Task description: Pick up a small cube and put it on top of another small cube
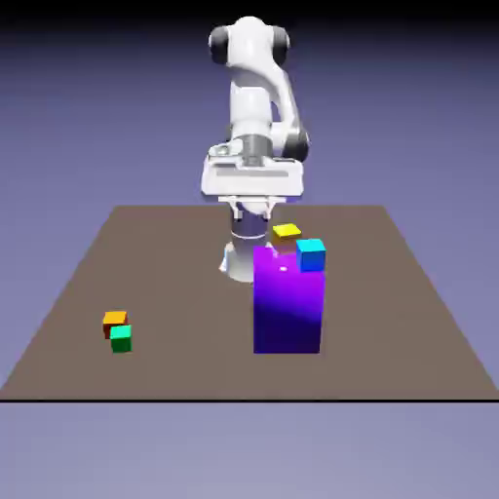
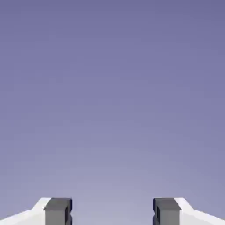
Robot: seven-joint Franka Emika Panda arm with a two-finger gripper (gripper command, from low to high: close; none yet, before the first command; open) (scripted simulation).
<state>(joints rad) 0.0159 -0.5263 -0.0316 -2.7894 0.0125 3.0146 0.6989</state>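
Note:
The small cube [image 1: 121, 338], green with a mint top, sits on the table near the exterior view's left front. It touches an orange-topped red cube [image 1: 115, 322] just behind it. My gripper [image 1: 253, 208] hangs high over the table's far middle, well away from both. In the hand view the gripper [image 2: 112, 213] is open, its two grey fingertips [image 2: 58, 211] wide apart with nothing between them. Only the plain backdrop shows ahead, no cube.
A tall purple block [image 1: 287, 302] stands at the table's middle right. A cyan cube [image 1: 311, 253] sits on top of it and a yellow-topped cube [image 1: 287, 232] sits behind its top edge. The brown table [image 1: 195, 292] ends at a dark front edge.

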